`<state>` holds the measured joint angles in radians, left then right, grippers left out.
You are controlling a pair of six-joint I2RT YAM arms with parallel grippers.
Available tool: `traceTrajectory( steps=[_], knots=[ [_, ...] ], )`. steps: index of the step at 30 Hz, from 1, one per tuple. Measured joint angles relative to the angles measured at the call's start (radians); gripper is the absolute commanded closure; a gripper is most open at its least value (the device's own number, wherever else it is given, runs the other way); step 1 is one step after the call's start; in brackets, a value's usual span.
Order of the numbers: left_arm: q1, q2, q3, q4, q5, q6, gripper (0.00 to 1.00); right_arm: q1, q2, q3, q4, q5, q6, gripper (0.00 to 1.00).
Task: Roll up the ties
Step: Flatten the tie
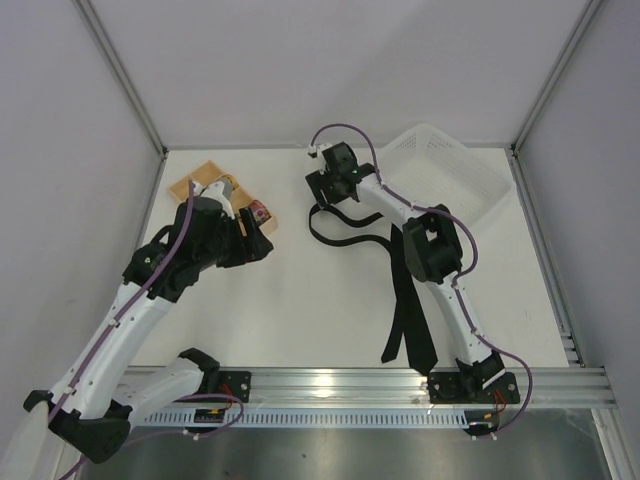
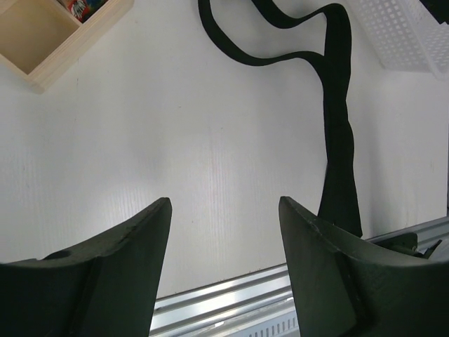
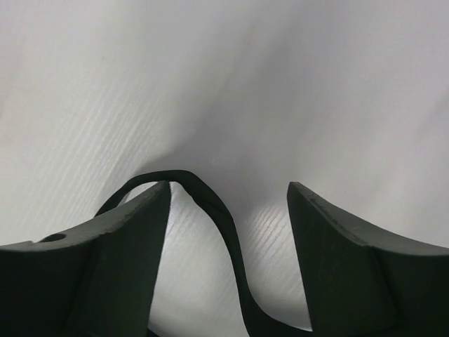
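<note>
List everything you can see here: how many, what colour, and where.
tie: one, black, unrolled, running from the table's far middle to its near edge
basket: one, white, far right corner
box: one, wooden, far left, something colourful inside
table: one, white
rail: one, silver, near edge
left arm: white and black, reaching toward the box
right arm: white and black, reaching to the tie's far loop
left fingers: black, open, empty
right fingers: black, open, tie's loop between them

A robot lab test cell: white panel walls [image 1: 300,70] with metal frame posts [image 1: 118,72] enclose a white table [image 1: 300,300], aluminium rail [image 1: 350,385] at 6 o'clock.
</note>
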<state>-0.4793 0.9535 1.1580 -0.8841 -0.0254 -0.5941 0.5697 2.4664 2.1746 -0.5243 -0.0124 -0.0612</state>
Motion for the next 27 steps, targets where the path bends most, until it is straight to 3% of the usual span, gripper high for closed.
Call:
traceTrajectory(
  steps=[3,9,13,16,19,24,27],
  knots=[
    [0.003,-0.008,0.000,-0.017,-0.008,0.001,0.30,-0.001,-0.004,-0.022,0.021,-0.014,0.013,0.39],
    [0.009,-0.010,0.000,-0.024,-0.004,0.001,0.30,-0.011,-0.004,-0.054,0.000,-0.045,0.032,0.46],
    [0.019,-0.004,0.000,-0.017,0.039,0.011,0.30,-0.027,-0.026,-0.121,0.025,-0.068,0.037,0.71],
    [0.045,0.002,0.000,-0.006,0.114,0.025,0.28,-0.044,-0.038,-0.138,0.024,-0.135,0.042,0.76],
    [0.087,-0.001,0.000,0.042,0.220,0.056,0.23,-0.065,-0.041,-0.147,0.019,-0.290,0.044,0.93],
    [0.129,-0.027,0.000,0.113,0.381,0.138,0.11,-0.089,-0.124,-0.219,0.029,-0.660,0.106,0.95],
    [0.132,-0.053,0.000,0.124,0.429,0.188,0.08,-0.069,-0.245,-0.296,0.037,-0.834,0.133,0.97]
  ],
)
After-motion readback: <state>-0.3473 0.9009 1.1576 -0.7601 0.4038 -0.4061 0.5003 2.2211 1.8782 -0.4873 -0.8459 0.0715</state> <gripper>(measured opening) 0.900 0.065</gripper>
